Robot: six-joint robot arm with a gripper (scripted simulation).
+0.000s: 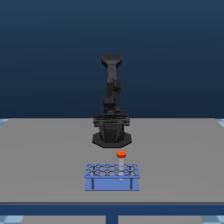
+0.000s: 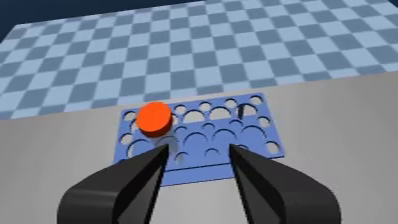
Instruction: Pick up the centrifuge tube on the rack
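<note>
The light-blue rack [image 1: 111, 184] sits on the grey table in front of the arm's base, with two dark marks on its front. An orange-red cap tops the centrifuge tube [image 1: 121, 155], which stands upright in a hole at the rack's far side, toward the exterior view's right. In the wrist view the rack [image 2: 253, 132] lies below my gripper [image 2: 197, 150]. My gripper is open, and its two black fingers [image 2: 133, 175] straddle the rack's holes. The tube [image 2: 154, 119] stands just beyond one fingertip, outside the gap. Nothing is between the fingers.
The black arm base [image 1: 111, 137] stands just behind the rack on the grey table [image 1: 45, 160]. The table's front edge runs close below the rack. Beyond the far edge of the table [image 2: 338, 105] lies a blue checkered floor [image 2: 178, 45].
</note>
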